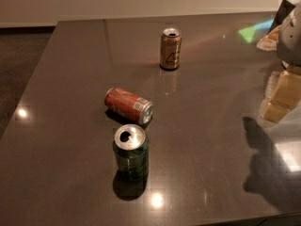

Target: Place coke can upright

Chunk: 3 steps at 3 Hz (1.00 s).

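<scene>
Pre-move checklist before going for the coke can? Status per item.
1. Coke can located: ok, mid-table.
2. Coke can upright: not ok, lying on its side.
3. Clearance from green can: not ok, it stands upright just in front; whether they touch, cannot tell.
4. Brown-gold can out of the way: ok, upright, well behind.
5. Tool position: ok, at the right edge, partly cut off, apart from all cans.

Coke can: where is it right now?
Camera view: the coke can lies on its side left of centre on the table, just behind the upright green can and nearer than the brown-gold can. The gripper is not in view.
</scene>
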Tool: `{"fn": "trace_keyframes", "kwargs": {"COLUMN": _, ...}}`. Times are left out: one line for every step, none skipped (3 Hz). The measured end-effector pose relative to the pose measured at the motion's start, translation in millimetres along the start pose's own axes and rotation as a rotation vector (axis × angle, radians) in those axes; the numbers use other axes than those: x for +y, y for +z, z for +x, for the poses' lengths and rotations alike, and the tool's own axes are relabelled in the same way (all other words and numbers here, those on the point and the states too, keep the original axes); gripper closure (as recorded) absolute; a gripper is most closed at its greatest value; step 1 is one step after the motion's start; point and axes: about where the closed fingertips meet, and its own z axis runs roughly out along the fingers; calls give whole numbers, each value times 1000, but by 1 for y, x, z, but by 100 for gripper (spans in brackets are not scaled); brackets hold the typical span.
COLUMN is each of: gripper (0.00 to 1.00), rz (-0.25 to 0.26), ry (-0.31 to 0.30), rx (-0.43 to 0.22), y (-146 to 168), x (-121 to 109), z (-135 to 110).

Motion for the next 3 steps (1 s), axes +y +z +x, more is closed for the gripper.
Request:
{"fn": "trace_keyframes", "kwargs": {"gripper": 0, "rz": 0, "ry": 0, "rx": 0, "y": 0, "x": 0, "z": 0}}
{"fn": "trace_keyframes", "kwargs": {"gripper": 0, "rz": 12, "ry": 12, "rx": 1, "y": 4, "x": -12, "z": -15}}
{"fn": "trace_keyframes", "kwargs": {"gripper": 0, "rz": 11, "ry": 17, "rx": 4, "y": 16, "x": -23, "z": -44}}
